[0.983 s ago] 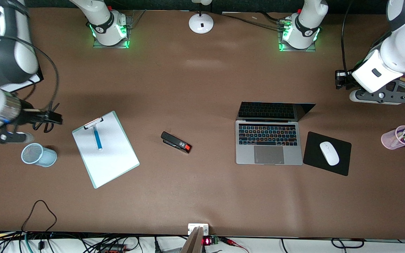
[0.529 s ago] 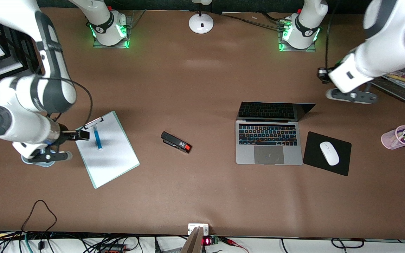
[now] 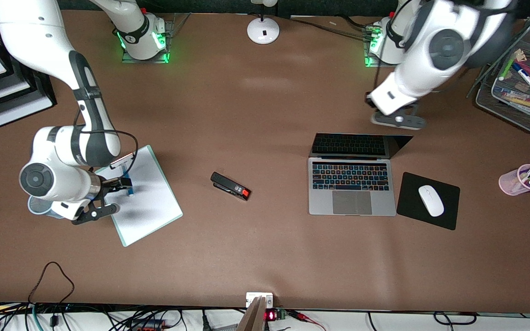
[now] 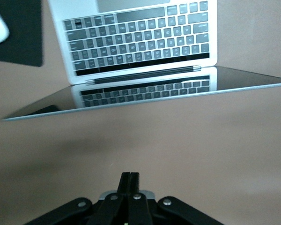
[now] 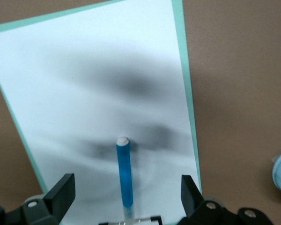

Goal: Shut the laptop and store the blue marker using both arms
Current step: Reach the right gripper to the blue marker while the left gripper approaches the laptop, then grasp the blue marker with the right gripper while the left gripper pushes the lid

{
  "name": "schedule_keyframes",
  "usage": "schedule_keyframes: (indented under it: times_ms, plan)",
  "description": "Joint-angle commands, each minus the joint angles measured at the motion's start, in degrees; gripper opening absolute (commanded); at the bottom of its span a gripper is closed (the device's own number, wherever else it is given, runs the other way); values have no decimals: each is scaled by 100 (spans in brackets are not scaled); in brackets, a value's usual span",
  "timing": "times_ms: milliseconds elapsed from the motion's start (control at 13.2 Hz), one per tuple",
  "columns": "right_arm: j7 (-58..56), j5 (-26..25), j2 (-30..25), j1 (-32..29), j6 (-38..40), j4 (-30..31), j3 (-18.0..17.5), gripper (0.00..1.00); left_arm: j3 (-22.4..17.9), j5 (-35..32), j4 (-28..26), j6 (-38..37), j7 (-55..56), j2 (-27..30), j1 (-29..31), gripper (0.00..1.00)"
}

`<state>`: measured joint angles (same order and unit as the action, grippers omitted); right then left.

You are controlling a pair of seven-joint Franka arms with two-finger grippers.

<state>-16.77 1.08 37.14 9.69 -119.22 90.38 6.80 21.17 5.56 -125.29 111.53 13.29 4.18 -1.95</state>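
Note:
The laptop (image 3: 351,184) (image 4: 140,42) lies open, with its keys lit and its screen tilted back. The blue marker (image 3: 126,176) (image 5: 124,173) rests on a white clipboard (image 3: 147,202) (image 5: 93,93) toward the right arm's end of the table. My right gripper (image 3: 124,185) (image 5: 126,185) hangs open well above the clipboard, with the marker below it, touching nothing. My left gripper (image 3: 371,103) (image 4: 130,176) is shut and empty, in the air over bare table beside the screen's upper edge.
A black stapler (image 3: 230,185) lies mid-table. A black mouse pad (image 3: 407,202) with a white mouse (image 3: 431,200) sits beside the laptop. A pink cup of markers (image 3: 520,180) and a wire tray (image 3: 518,99) stand toward the left arm's end. A blue mesh cup (image 3: 37,206) stands by the clipboard.
The right arm swung in from the table's end and its open gripper is now well above the marker. The left arm moved from its end toward the laptop's screen, and its gripper closed.

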Motion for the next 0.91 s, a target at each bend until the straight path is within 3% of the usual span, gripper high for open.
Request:
schedule_keyframes:
  times_ms: [0, 378, 681, 832]
  plan:
    - [-204, 85, -101, -29, -723, 575, -29, 100, 168, 94, -399, 711, 121, -56, 89, 0]
    - [-204, 94, -49, -20, -849, 717, -38, 100, 133, -187, -338, 1827, 129, -566, 423, 0]
    - [-195, 94, 30, -11, -901, 717, -38, 87, 124, -231, -207, 2206, 121, -699, 476, 0]
    - [-195, 85, 74, -20, -928, 700, -38, 84, 124, -685, 99, 2364, 129, -996, 503, 0]
